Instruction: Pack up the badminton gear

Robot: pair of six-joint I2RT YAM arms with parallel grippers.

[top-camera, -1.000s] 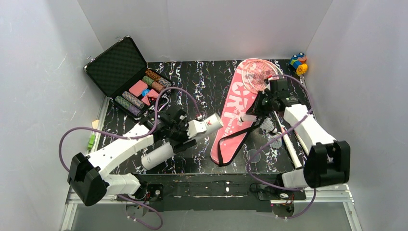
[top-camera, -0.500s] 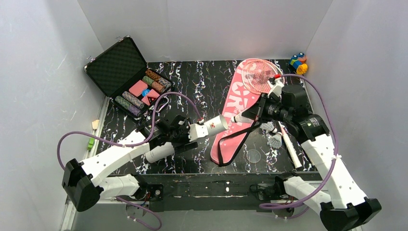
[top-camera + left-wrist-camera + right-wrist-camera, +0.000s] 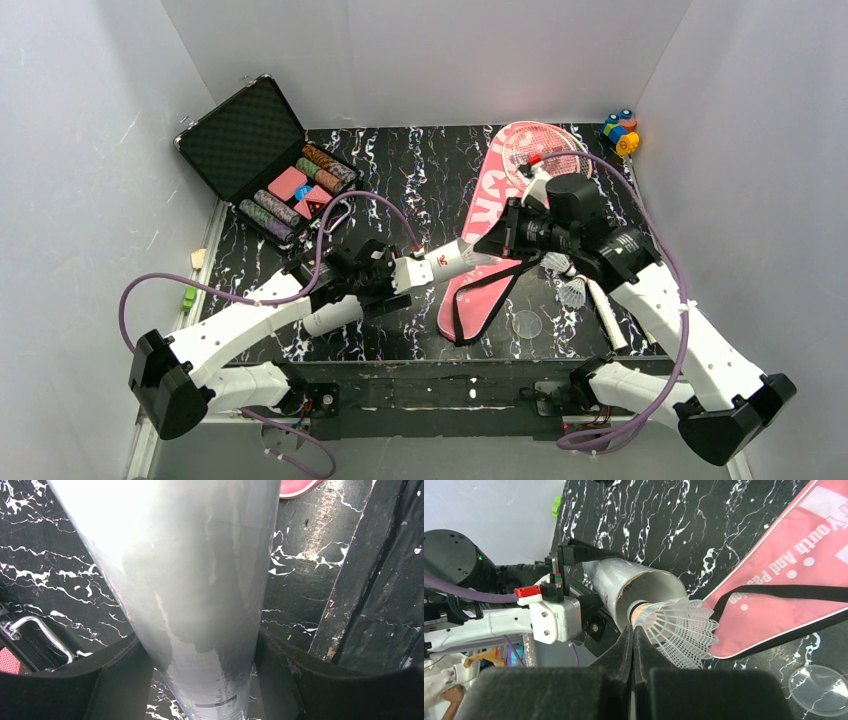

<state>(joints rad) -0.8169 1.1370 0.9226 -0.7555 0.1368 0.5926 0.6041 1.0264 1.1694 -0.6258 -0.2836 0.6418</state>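
My left gripper is shut on the long white tube, which fills the left wrist view between my two fingers. The tube's open end points at my right gripper. That gripper is shut on the skirt of a white shuttlecock, whose cork end sits just inside the tube mouth. The pink "SPORT" cover lies beneath, its black strap loose. A pink racket head rests on the cover's far end. Two more shuttlecocks lie right of the cover.
A white racket handle lies along the right side. A clear round lid lies near the front edge. The open black case of poker chips stands at the back left, and a small multicoloured toy at the back right corner.
My right gripper has moved left with the shuttlecock, from above the cover to the tube's mouth. My left arm moved slightly right with the tube, then held it still.
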